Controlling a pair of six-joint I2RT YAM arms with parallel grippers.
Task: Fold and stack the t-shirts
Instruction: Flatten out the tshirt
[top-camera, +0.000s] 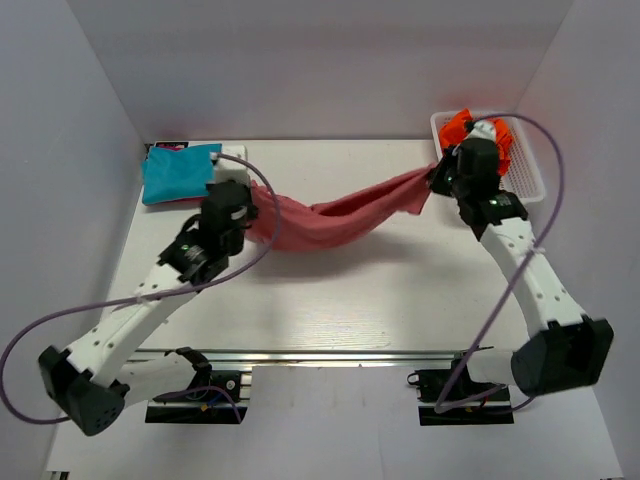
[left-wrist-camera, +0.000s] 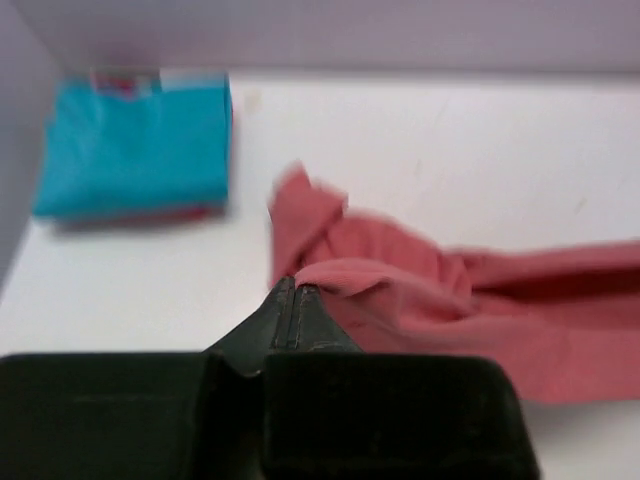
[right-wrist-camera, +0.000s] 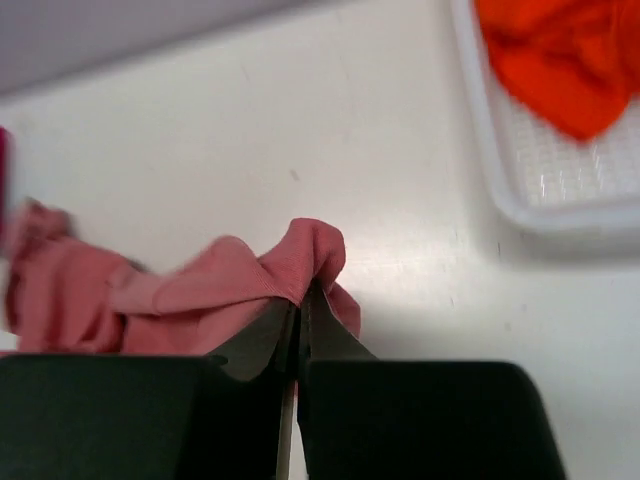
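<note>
- The red shirt is strung between both arms, from just beside the basket out toward the far side of the table from it. Its middle sags and hangs clear of the tabletop.
- The right gripper, close beside the basket, has its fingers pressed together on a bunched fold at one end of the shirt.
- The left gripper, well away from the basket, is likewise pinched tight on a gathered edge at the other end.
- The cloth is soft and light. It droops, wrinkles and twists under its own weight, so it likely won't hold a shape until it is laid flat.
- Better holds are probably at the corners or along a seam, with the cloth spread out. Both present pinches sit on crumpled wads, and which edge each has can't be told.
- The teal shirt lies folded at the back corner opposite the basket.
- The orange shirt lies heaped in the basket, unfolded.
</note>
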